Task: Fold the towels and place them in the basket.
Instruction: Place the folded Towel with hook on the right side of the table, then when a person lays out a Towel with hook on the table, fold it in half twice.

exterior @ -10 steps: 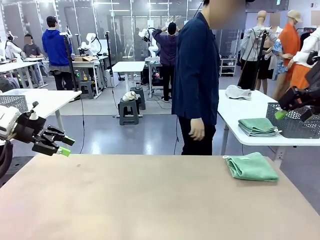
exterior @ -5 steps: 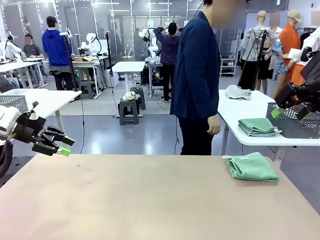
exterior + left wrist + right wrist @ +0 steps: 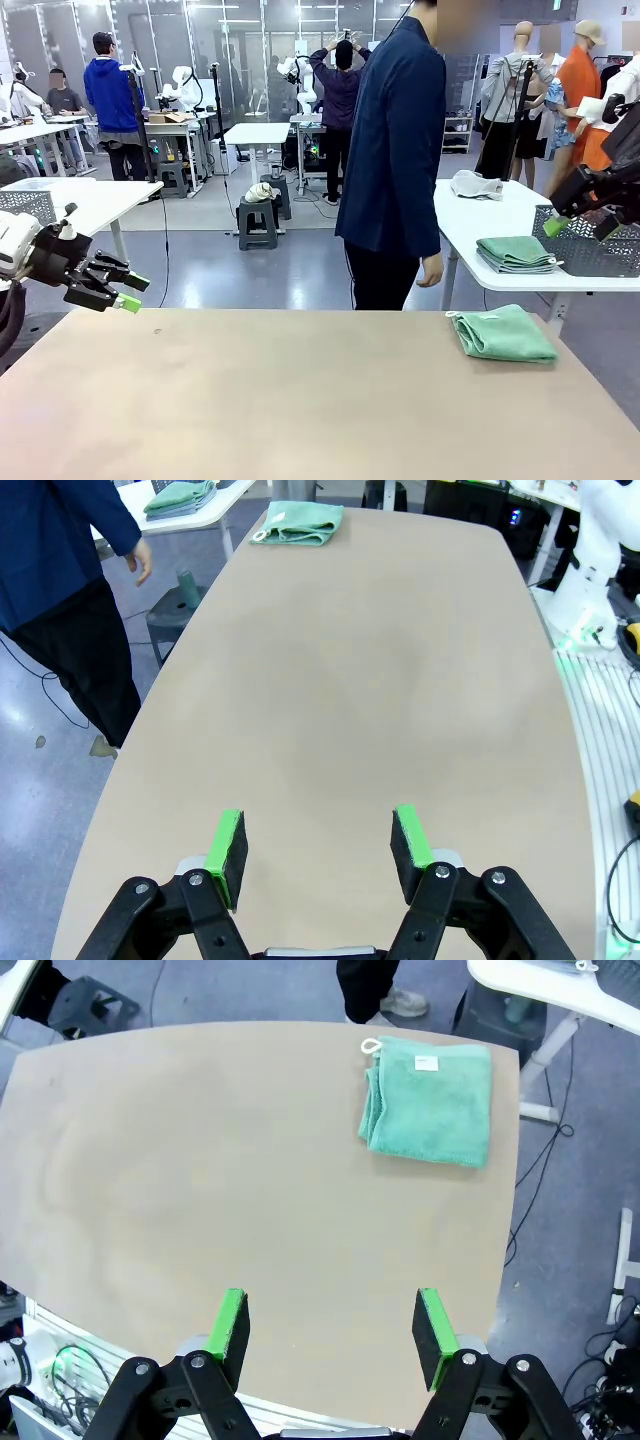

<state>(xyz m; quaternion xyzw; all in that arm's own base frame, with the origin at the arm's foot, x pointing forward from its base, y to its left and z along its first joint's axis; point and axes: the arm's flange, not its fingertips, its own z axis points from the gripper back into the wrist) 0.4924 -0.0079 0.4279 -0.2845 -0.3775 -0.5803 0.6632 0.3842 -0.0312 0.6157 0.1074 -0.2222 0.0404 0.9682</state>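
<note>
A mint green towel (image 3: 503,333) lies folded on the tan table (image 3: 300,400) near its far right corner; the left wrist view has the towel (image 3: 298,523) far ahead, and in the right wrist view the towel (image 3: 430,1100) sits below with its small loop at one corner. My left gripper (image 3: 135,292) hovers open and empty over the table's left edge, its green pads (image 3: 228,855) wide apart. My right gripper (image 3: 580,228) hangs open and empty high at the right, well above the towel, with its pads (image 3: 432,1330) spread. A dark grey mesh basket (image 3: 590,255) stands on the white side table.
A person in a dark blue jacket (image 3: 395,160) stands at the far edge, a hand (image 3: 430,268) hanging by the side table (image 3: 480,225). On that table lie a stack of folded green towels (image 3: 515,253) and a pale garment heap (image 3: 477,185). A lighter mesh bin (image 3: 25,205) is at far left.
The person has turned and shifted slightly to the left, the hand swinging toward the side table. My right gripper rose slightly a second ago and has held still since. The left gripper is unchanged.
</note>
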